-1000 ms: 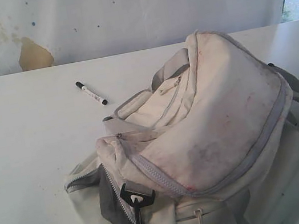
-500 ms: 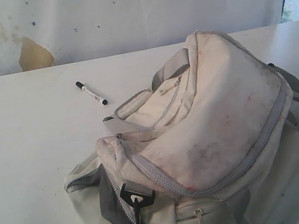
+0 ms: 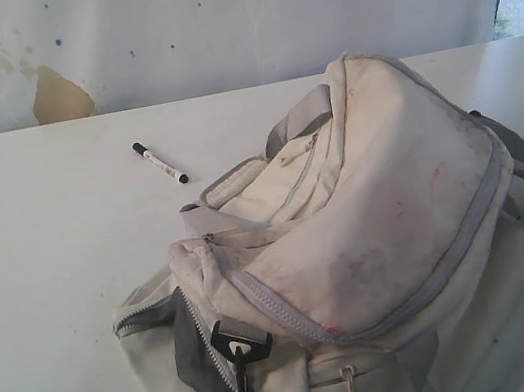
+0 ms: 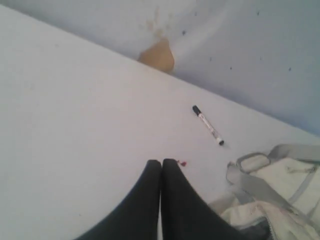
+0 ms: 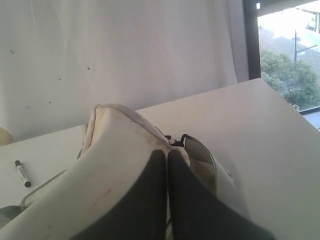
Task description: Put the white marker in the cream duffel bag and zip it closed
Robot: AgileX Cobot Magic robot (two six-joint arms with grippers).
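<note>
White marker (image 3: 160, 162) is lying toward the far edge of the surface (image 3: 46, 295), apart from the bag (image 3: 371, 238) by the near right corner. Left fingers (image 4: 147, 195) and right fingers (image 5: 150, 200) are pressing together, empty. Probably the left ones should be opening, then closing across the barrel's middle.

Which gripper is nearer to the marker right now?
Left. The left gripper hangs over bare table, with the marker lying ahead of its shut tips. The right gripper is above the bag, which lies between it and the marker.
</note>
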